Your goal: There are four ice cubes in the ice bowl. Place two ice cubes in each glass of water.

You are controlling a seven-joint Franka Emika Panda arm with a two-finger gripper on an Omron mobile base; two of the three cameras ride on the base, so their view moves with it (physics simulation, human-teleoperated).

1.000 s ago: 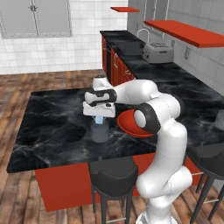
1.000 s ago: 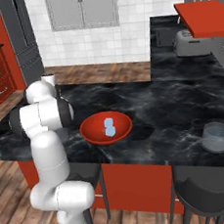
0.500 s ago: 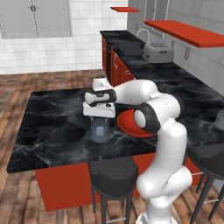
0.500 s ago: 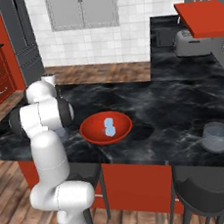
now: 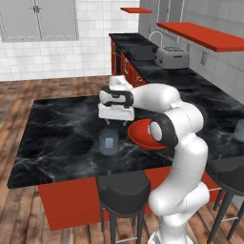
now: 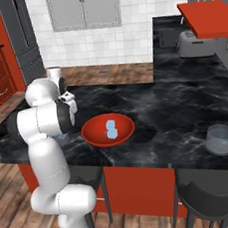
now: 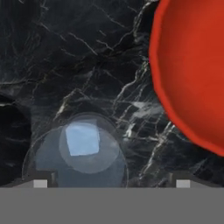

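hand view ice cube (image 7: 82, 138) inside glass (image 7: 76, 153), claw (image 7: 109, 183) spread, right base second glass (image 6: 219, 139)

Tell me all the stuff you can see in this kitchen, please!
ice bowl: one, glossy red, on the black counter beside the arm.
ice cubes in the bowl: pale blue, in the bowl's middle; they look like two, though they blur together.
near glass: one, grey-blue, on the counter under the gripper, left of the bowl in the left base view.
ice cube in that glass: one, pale blue.
far glass: one, grey-blue, near the counter's edge, well apart from the bowl.
toaster: one, silver, on the back counter.
stools: black, in front of the counter.
gripper: one, above the near glass, holding nothing.
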